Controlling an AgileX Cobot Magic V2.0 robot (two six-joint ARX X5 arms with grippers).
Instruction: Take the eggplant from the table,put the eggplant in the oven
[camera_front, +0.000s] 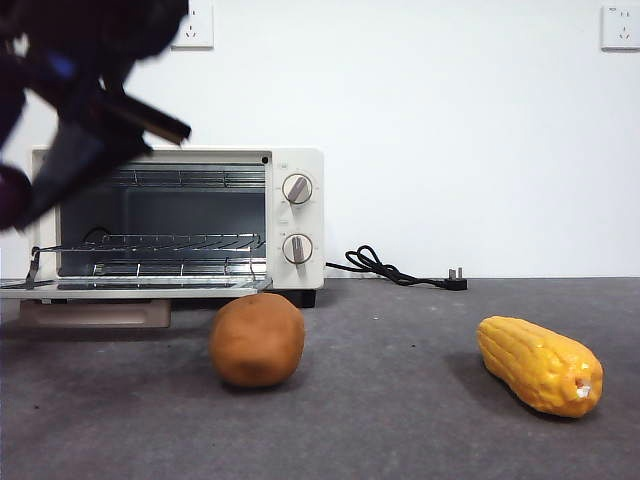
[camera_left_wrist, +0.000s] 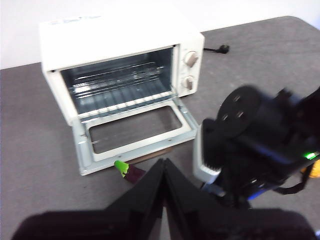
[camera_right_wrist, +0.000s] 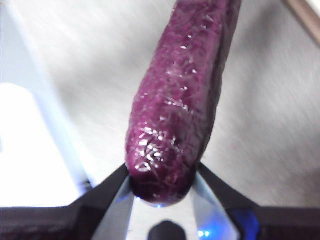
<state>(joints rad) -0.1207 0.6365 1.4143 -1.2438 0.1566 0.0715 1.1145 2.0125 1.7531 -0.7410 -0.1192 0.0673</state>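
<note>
The dark purple eggplant (camera_right_wrist: 175, 110) fills the right wrist view, and my right gripper (camera_right_wrist: 161, 186) is shut on its blunt end. In the left wrist view the eggplant's green stem tip and purple body (camera_left_wrist: 128, 171) show just in front of the oven's lowered door (camera_left_wrist: 135, 131), with the right arm's body beside them. In the front view that arm enters blurred from the top left, and the eggplant (camera_front: 12, 196) hangs at the left edge before the open oven (camera_front: 296, 215). My left gripper (camera_left_wrist: 164, 172) is shut on nothing, held back above the table (camera_front: 400, 430).
A round brown potato-like lump (camera_front: 257, 339) sits in front of the oven's right corner. A yellow corn cob (camera_front: 540, 364) lies at the right. The oven's black cord and plug (camera_front: 400, 271) trail along the wall. A wire rack (camera_front: 160, 243) spans the oven cavity.
</note>
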